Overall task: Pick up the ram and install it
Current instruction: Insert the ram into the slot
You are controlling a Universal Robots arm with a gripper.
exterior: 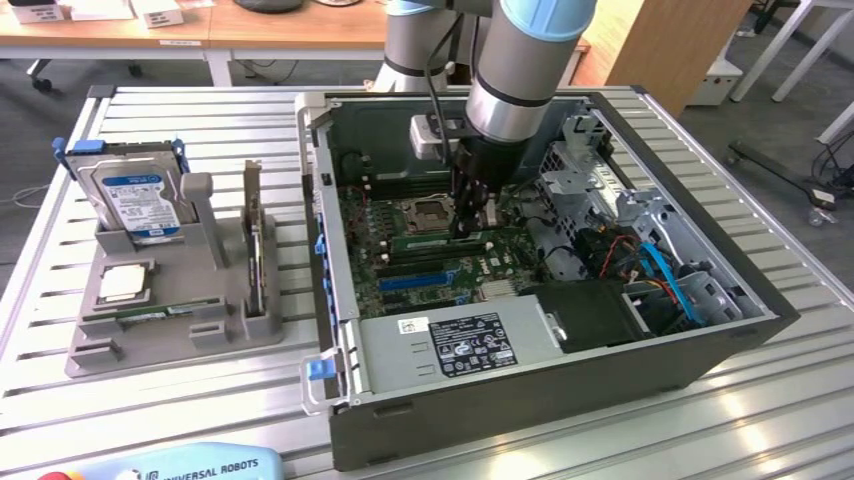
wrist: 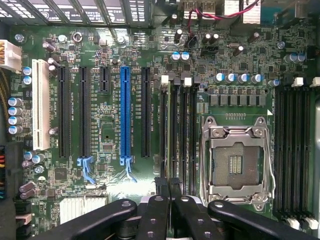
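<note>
The ram [wrist: 167,130] stands edge-on as a thin grey-green strip in the memory slot furthest from the processor socket [wrist: 235,160]. In the exterior view it is the green bar [exterior: 416,240] on the motherboard inside the open computer case [exterior: 340,340]. My gripper [wrist: 167,187] is closed on the ram, its black fingertips [wrist: 161,192] on either side of it. Seen from outside, the gripper [exterior: 474,228] reaches straight down into the case beside the socket [exterior: 427,212]. The ram's thin edge shows between the fingers.
Beside the ram lie further empty black memory slots [wrist: 186,130] and long card slots, one of them blue [wrist: 126,115]. On the exterior view's left a grey tray [exterior: 174,350] holds a hard drive [exterior: 134,195], a square silver chip [exterior: 124,282] and a green strip [exterior: 150,313]. Cables crowd the case's right side [exterior: 654,270].
</note>
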